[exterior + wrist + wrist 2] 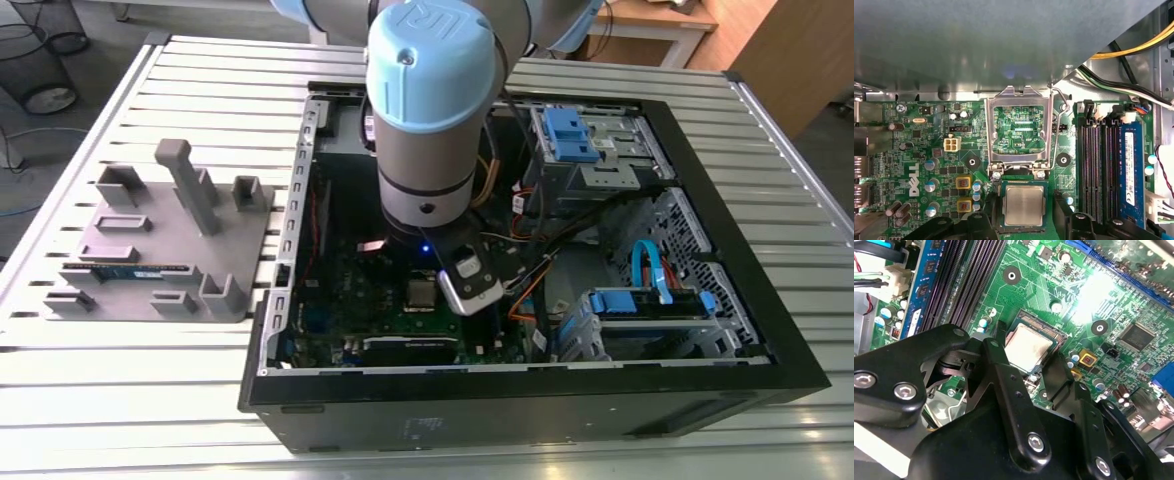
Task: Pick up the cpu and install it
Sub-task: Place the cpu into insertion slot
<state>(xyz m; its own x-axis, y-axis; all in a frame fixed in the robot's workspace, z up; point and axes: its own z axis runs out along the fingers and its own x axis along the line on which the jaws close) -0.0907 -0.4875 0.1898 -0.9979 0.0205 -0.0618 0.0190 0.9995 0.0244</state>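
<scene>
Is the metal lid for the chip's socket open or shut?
Open. The hinged metal frame is swung back, with the board showing through its window, and the cpu lies uncovered beside it.

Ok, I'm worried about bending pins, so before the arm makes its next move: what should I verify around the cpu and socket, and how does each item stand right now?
1. The cpu lies flat and square in the socket: ok.
2. The socket frame stands hinged open, off the cpu: ok.
3. The claw is open, with one finger on each side of the cpu and gaps visible in the first wrist view: ok.
4. The cpu's underside is fully seated: cannot tell, it is hidden.
5. The yellow cables are away from the socket: ok.
</scene>
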